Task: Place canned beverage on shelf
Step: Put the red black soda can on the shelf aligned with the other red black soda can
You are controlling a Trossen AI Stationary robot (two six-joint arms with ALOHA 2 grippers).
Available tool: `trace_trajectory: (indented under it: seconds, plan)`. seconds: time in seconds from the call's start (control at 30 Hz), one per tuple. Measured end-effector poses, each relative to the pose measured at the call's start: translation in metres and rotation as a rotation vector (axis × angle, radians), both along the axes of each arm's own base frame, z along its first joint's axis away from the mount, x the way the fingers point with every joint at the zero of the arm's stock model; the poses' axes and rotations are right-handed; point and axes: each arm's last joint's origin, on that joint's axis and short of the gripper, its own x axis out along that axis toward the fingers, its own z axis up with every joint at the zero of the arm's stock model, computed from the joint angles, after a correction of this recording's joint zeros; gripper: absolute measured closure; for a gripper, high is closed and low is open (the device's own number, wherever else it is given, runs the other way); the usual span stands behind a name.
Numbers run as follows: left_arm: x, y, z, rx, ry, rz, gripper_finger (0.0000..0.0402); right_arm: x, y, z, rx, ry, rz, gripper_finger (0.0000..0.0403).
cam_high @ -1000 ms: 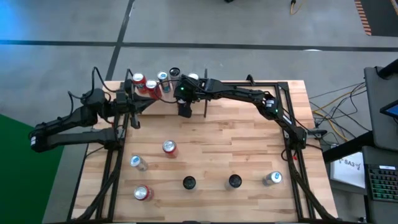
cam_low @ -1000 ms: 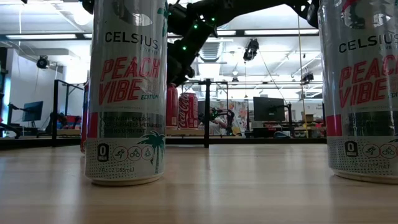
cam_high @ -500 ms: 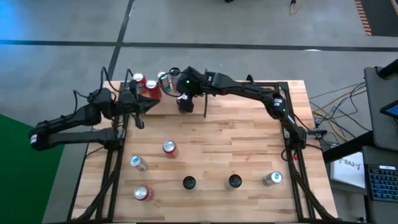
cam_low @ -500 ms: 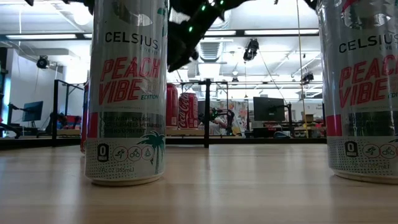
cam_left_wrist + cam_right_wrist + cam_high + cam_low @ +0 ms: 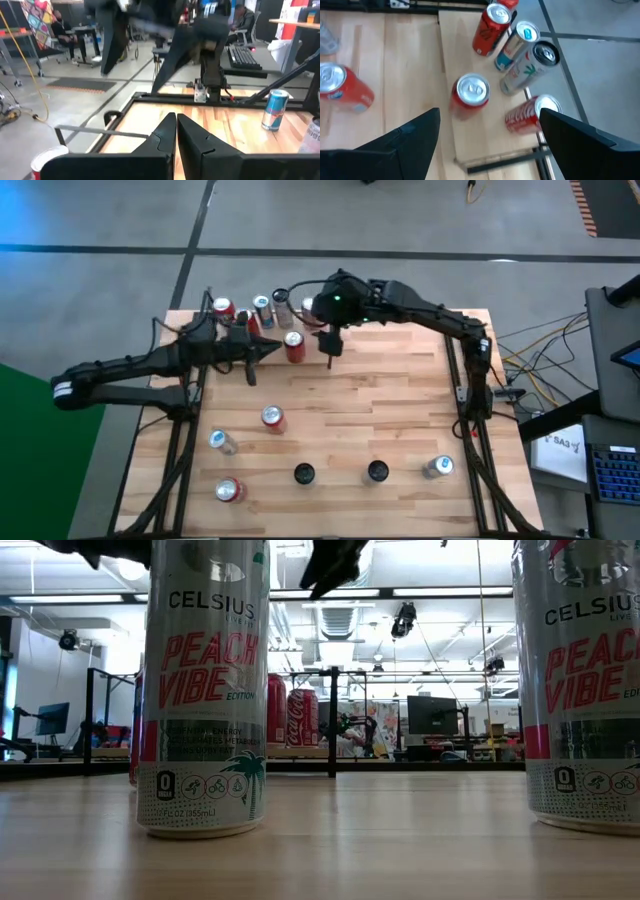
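Presently, on the wooden worktop [image 5: 380, 420]:

Shelf [image 5: 265, 330]: plank at the far left corner, holding six cans in the right wrist view; its far edge is partly masked by the arms from above.

Red can [image 5: 293, 346] [image 5: 470, 95]: upright on the shelf's near part, silver top showing, free of both pincers.

Right pincer [image 5: 332, 345] [image 5: 487, 137]: raised just beside the red can, fingers wide apart, holding nothing. In the low view only a dark tip shows, cut off by the frame top.

Left pincer [image 5: 262, 352] [image 5: 175, 131]: near the shelf's near edge, fingers pressed together, empty.

Six loose cans [image 5: 271, 417] stand nearer the front. Two Celsius cans [image 5: 205, 690] fill the low view, tops cut off.
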Motion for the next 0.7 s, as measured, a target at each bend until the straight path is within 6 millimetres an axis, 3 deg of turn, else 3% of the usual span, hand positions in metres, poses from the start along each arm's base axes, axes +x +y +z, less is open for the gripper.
trace_trajectory:
  seconds: [0.23,0.4,0.57,0.7]
  plan:
    - [0.023,0.01,-0.019,-0.046,0.091,0.107,0.0402,-0.023,0.01,-0.003,0.02,0.044,0.013,0.0074]
    - [0.037,0.017,-0.037,-0.084,0.175,0.167,0.0402,-0.039,0.014,-0.019,0.029,0.027,-0.001,0.0074]
    - [0.047,0.022,-0.051,-0.083,0.242,0.252,0.0402,-0.059,0.019,-0.032,0.022,-0.044,-0.012,0.0074]
    - [0.054,0.027,-0.051,-0.039,0.304,0.34,0.0402,-0.075,0.023,-0.039,0.011,-0.108,-0.019,0.0074]
